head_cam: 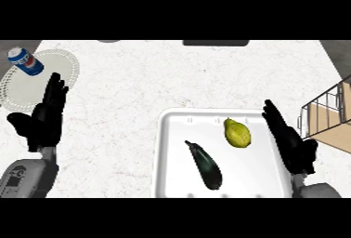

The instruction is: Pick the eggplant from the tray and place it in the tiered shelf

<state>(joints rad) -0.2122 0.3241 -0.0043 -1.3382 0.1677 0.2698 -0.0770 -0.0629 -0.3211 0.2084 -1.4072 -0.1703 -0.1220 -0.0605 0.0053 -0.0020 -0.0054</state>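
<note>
Eggplant (205, 165) lies untouched on white tray (171, 153) beside a yellow pear (237, 133), w/ right robot hand (288, 139) straight-fingered at tray's right edge, between it & tiered shelf (329, 118); left robot hand (44, 118) rests open.

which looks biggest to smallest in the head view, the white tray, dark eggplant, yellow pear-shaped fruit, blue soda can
1. white rectangular tray
2. dark purple long eggplant
3. yellow pear-shaped fruit and blue soda can: they look alike in size, so unranked.
</note>
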